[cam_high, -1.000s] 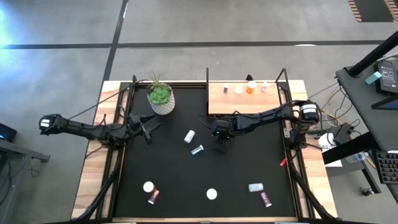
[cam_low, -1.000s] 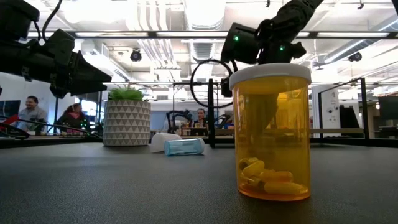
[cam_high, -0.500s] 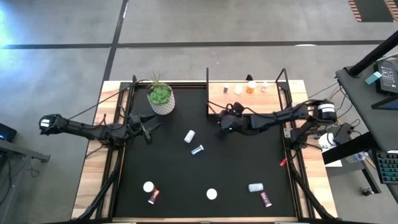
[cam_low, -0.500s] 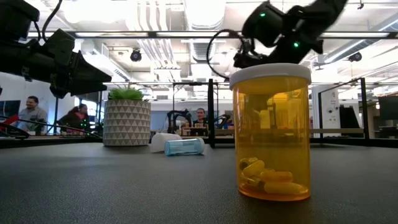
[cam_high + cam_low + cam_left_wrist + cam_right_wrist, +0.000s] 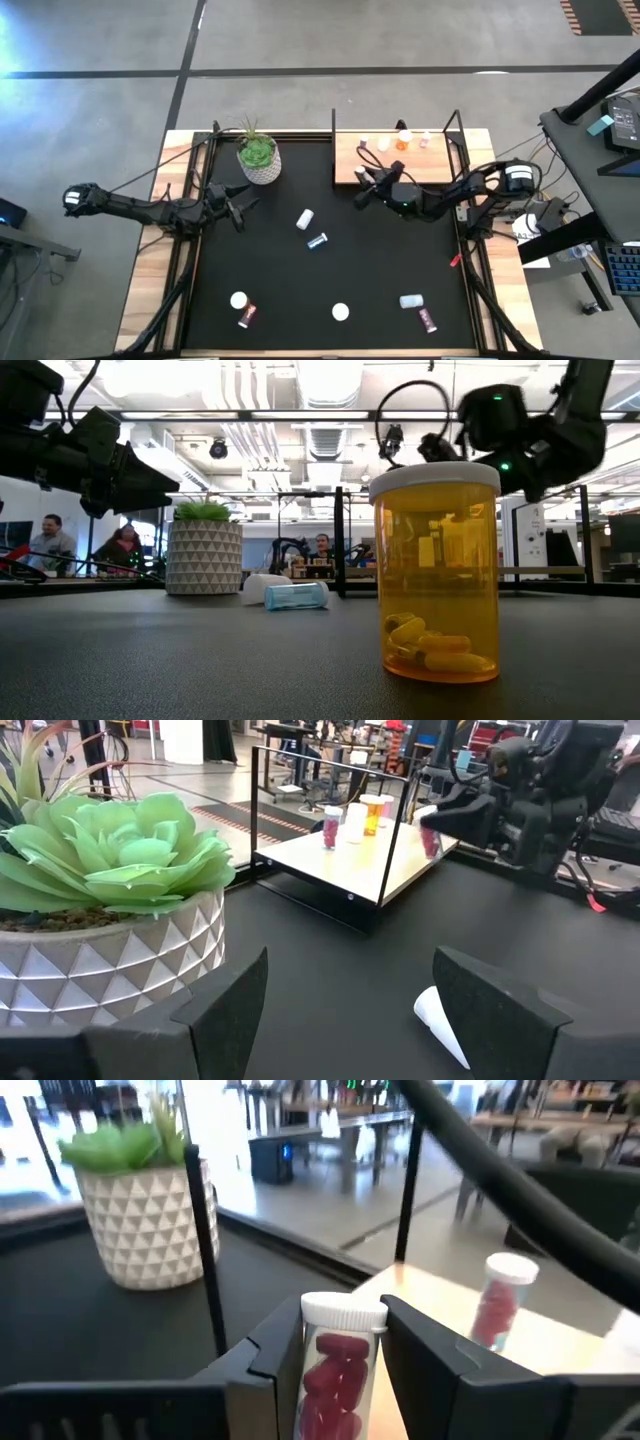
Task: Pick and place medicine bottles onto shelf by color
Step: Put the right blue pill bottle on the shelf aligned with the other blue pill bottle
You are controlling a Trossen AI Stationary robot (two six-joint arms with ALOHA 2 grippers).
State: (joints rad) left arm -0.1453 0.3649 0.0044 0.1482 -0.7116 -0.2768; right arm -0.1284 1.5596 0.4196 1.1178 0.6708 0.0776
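From overhead I see the right gripper (image 5: 364, 187) held over the front edge of the shelf (image 5: 430, 168), but that view does not show what it carries. The right wrist view settles it: the two fingers (image 5: 440, 1355) are clamped on a clear, white-capped bottle (image 5: 334, 1370) filled with dark red pills, held upright, with a second pink bottle (image 5: 498, 1298) standing on the light wood beyond it. The left wrist view shows the same held bottle (image 5: 430, 838) from across the table, just beside a black corner post, and four more bottles standing in a row at the far side of the board. The left gripper (image 5: 238, 205) waits beside the plant pot (image 5: 259, 160), its fingers (image 5: 500, 1005) well apart and empty. The surface is a black mat (image 5: 380, 270) on a wood-edged table. On it lie a white bottle (image 5: 305, 219) and a blue bottle (image 5: 317, 241) near the centre; along the near edge are a white-capped bottle (image 5: 238, 299), a pink one (image 5: 246, 317), the orange bottle (image 5: 435, 572), a pale blue one (image 5: 411, 300) and another pink one (image 5: 428, 320). The low view adds that the orange bottle stands upright, translucent, with yellow pills at its bottom. Beyond the table that view shows an open workshop with seated people (image 5: 48, 540) in the background.
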